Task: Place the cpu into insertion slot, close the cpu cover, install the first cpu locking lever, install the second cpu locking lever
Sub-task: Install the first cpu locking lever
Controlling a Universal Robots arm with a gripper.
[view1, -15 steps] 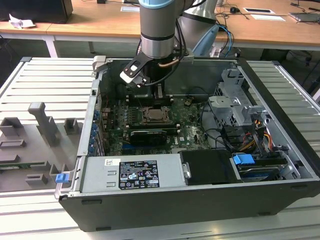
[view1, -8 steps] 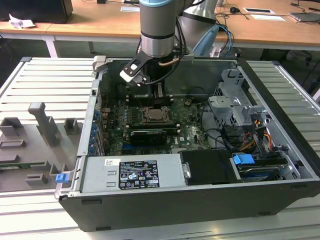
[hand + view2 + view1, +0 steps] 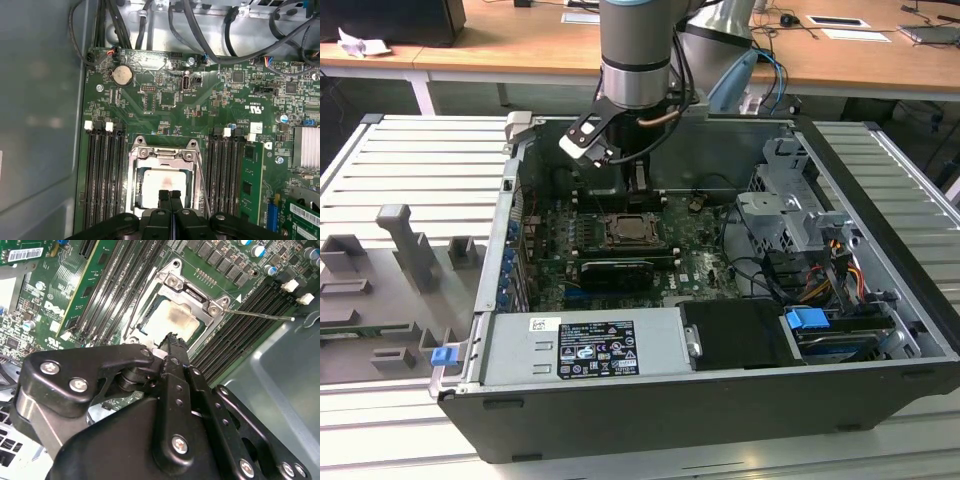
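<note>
Standing by the rig here. At the exterior view's left, some blocky matte grey fixtures [image 3: 410, 255] are sitting on the ribbed metal tabletop [image 3: 380, 140], with a little blue clip [image 3: 442, 355] just beside the case's corner. Moving across, the big black tower case [image 3: 720, 420] is lying open on its side. A brushed silver power supply [image 3: 585, 350] is lying along its near edge, wearing a dark sticker with print too small for me to read. Behind that the green motherboard [image 3: 705, 265] is showing, and the arm is reaching down into it.

The end effector [image 3: 170, 194] is hanging right over the insertion slot [image 3: 613, 232], its two black fingers pinched tight together and gripping nothing. The cpu [image 3: 162, 179] is sitting inside the slot, a flat square whose pale silver-beige top is looking a bit smudged in both wrist views. The cpu cover [image 3: 163, 154], a thin grey metal frame with a square cut-out, is lying down around it. A thin wire lever [image 3: 202, 185] is running between the frame and the long black memory slots [image 3: 222, 175]. I can't tell if the fingertips are touching the chip.

Toward the exterior view's right, a perforated grey drive cage [image 3: 790, 210] is standing over tangled cables, with a bright blue plastic tab [image 3: 808, 320] nearby.
</note>
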